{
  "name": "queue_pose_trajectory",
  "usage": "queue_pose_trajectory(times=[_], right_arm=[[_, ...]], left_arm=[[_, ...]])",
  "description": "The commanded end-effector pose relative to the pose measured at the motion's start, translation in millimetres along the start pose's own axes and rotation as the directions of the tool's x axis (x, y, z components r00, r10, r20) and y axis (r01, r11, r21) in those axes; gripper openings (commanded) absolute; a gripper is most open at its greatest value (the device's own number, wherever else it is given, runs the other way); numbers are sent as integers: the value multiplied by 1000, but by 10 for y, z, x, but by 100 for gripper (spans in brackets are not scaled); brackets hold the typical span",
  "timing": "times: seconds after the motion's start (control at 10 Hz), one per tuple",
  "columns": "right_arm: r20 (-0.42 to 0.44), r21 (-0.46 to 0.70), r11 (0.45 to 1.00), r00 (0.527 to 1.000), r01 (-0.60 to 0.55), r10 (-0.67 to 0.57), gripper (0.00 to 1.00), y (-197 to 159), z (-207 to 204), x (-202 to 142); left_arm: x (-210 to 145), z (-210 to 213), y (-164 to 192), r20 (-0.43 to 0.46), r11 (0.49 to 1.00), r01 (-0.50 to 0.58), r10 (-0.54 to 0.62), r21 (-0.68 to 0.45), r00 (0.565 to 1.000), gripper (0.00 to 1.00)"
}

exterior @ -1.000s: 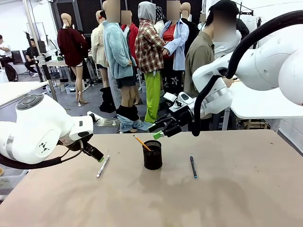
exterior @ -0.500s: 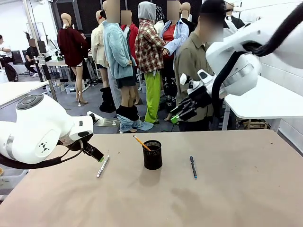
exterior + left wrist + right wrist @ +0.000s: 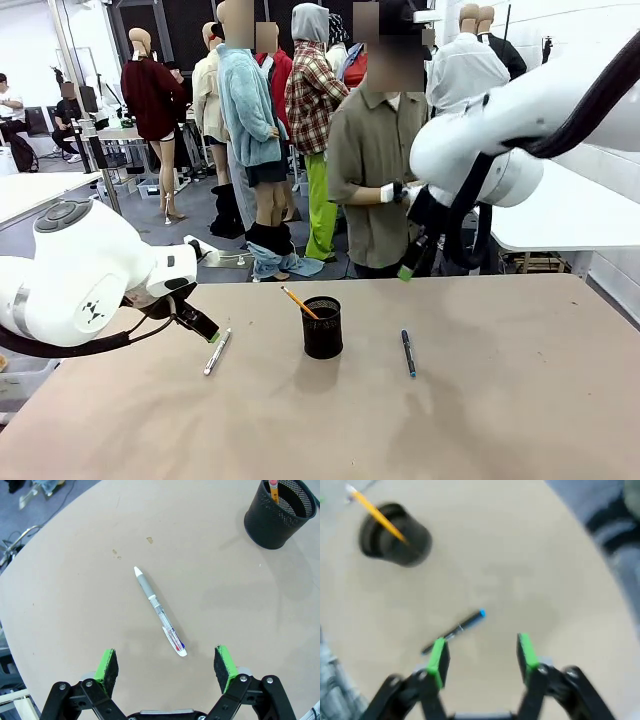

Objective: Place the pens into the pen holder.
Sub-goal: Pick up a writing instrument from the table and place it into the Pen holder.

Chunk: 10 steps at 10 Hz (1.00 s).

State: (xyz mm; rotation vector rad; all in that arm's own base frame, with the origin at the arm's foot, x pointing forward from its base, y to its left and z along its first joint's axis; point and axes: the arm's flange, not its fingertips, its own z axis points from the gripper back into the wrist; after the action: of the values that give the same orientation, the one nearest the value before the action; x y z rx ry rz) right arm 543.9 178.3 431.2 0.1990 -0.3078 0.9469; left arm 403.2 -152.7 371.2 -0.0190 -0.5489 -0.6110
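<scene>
- Pen holder [image 3: 322, 327]: black mesh cup, mid-tabletop [image 3: 500, 420]; one yellow pencil [image 3: 299, 302] leans inside.
- White pen [image 3: 159, 611]: lying flat beneath left tool [image 3: 166, 664], which is spread wide and empty.
- Dark pen [image 3: 408, 352]: lying flat right of holder, apparently blue-tipped (blurred); right tool [image 3: 481, 651] above, spread and empty.

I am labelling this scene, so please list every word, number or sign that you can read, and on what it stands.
No readable words or numbers.
White pen: small red and blue marks, too small to read.
Left arm: small black emblem, no letters.
</scene>
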Motion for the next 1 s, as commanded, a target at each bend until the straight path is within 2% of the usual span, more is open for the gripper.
queue_pose_trajectory(times=[0.0,0.1,0.2,0.3,0.4,0.6,0.7,0.8,0.9], right_arm=[[-460,21,928,828,372,-321,68,170,-24,625],[-512,5,914,786,405,-346,68,180,-126,640],[-580,-15,895,726,446,-371,68,196,-245,631],[-576,-50,876,703,481,-418,68,256,-396,643],[-591,-14,874,701,486,-399,68,321,-521,645],[-597,-117,814,615,569,-515,68,420,-814,561],[-592,-149,808,603,570,-535,68,438,-977,542],[-531,-150,813,648,563,-546,68,410,-1099,507],[-471,-171,801,667,573,-578,68,375,-1196,432]], left_arm=[[-8,6,16,1,1000,-4,4,0,1000,100],[-8,6,16,1,1000,-4,4,0,1000,100],[-8,6,16,1,1000,-4,4,0,1000,100],[-8,6,16,1,1000,-4,4,0,1000,100],[-8,6,16,1,1000,-4,4,0,1000,100],[-8,6,16,1,1000,-4,4,0,1000,100],[-8,6,16,1,1000,-4,4,0,1000,100],[-8,6,16,1,1000,-4,4,0,1000,100],[-8,6,16,1,1000,-4,4,0,1000,100]])
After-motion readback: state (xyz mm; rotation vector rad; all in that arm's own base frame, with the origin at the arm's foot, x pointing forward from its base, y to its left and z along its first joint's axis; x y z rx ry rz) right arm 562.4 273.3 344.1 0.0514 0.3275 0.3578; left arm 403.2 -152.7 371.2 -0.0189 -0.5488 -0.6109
